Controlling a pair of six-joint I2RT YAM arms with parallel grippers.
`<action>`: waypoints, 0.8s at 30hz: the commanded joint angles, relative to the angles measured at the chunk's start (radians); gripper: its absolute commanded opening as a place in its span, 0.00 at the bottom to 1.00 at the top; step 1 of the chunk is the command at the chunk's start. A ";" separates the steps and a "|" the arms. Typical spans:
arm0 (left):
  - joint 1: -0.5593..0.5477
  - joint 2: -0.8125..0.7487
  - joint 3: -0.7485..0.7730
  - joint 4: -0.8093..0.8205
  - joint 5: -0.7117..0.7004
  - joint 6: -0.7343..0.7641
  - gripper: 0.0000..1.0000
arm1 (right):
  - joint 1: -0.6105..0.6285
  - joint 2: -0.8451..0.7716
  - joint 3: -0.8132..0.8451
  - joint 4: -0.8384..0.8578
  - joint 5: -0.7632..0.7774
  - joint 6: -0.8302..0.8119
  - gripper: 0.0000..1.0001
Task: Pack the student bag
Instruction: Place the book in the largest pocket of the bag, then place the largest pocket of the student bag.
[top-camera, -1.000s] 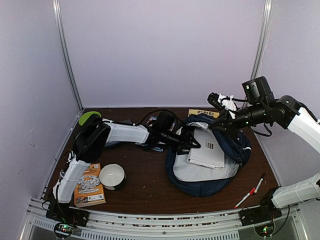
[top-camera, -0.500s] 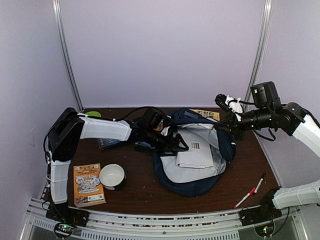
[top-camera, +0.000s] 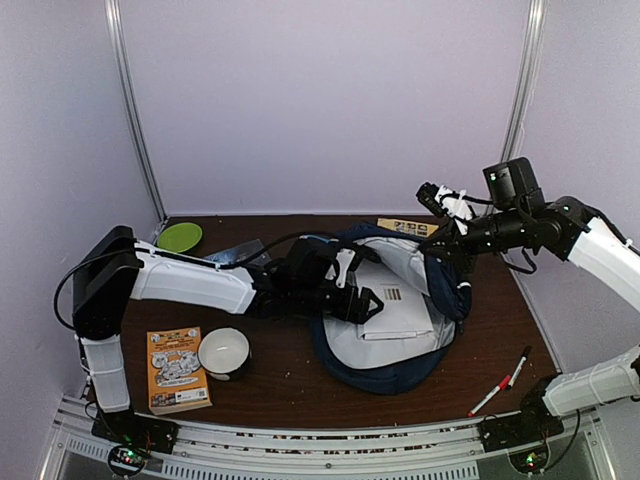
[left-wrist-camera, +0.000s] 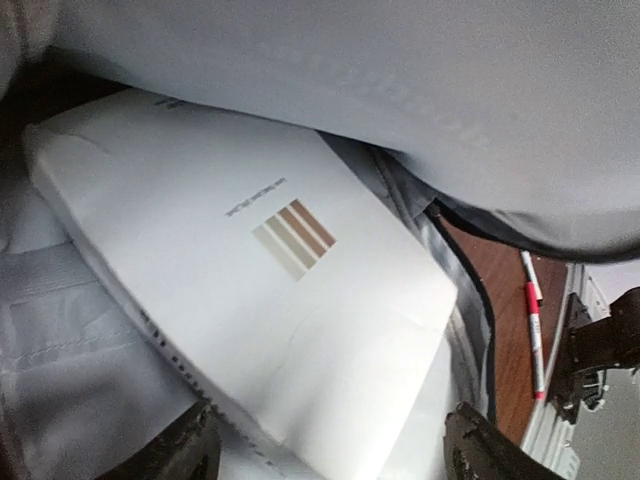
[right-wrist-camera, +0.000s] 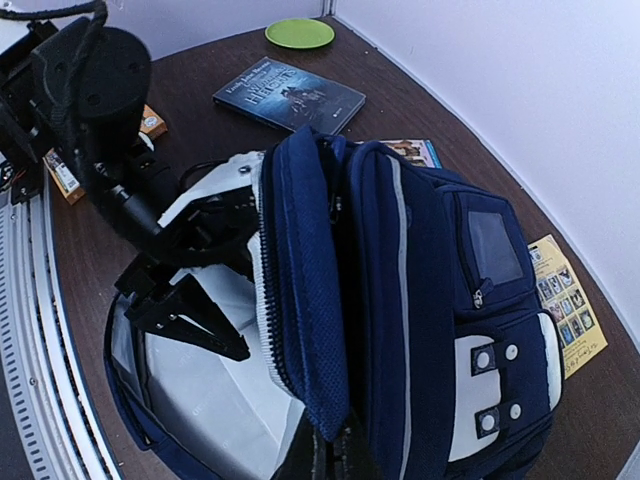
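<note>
Stock on my desk (top-camera: 290, 365), as it lies:

1. Bag (top-camera: 385, 378): navy with white trim, right of centre, lying open with the pale lining showing. The front-pocket side is lifted at the far right. My right claw (top-camera: 433, 251) is clamped together on the rim of that raised flap.
2. White book (top-camera: 395, 305): flat inside the bag, striped mark facing up. My left claw (top-camera: 372, 303) hangs at its left edge inside the opening, fingers apart, gripping nothing.
3. White bowl (top-camera: 223, 352): near left, just beside an orange booklet (top-camera: 177, 370).
4. Green plate (top-camera: 180, 237): far left corner.
5. Dark book (right-wrist-camera: 290, 95): far left, behind my left arm.
6. Yellow booklet (top-camera: 408, 227): far side, behind the bag.
7. Red-and-white pen (top-camera: 490, 398): near right.
</note>
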 joint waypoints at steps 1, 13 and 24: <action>-0.012 -0.093 -0.143 0.247 -0.159 0.110 0.80 | -0.026 -0.008 0.041 0.009 0.098 0.015 0.00; -0.182 -0.094 -0.109 0.024 -0.388 0.415 0.90 | -0.030 -0.050 0.000 -0.007 0.079 0.000 0.00; -0.236 0.088 0.086 -0.059 -0.469 0.490 0.90 | -0.029 -0.059 -0.029 -0.002 0.033 0.012 0.00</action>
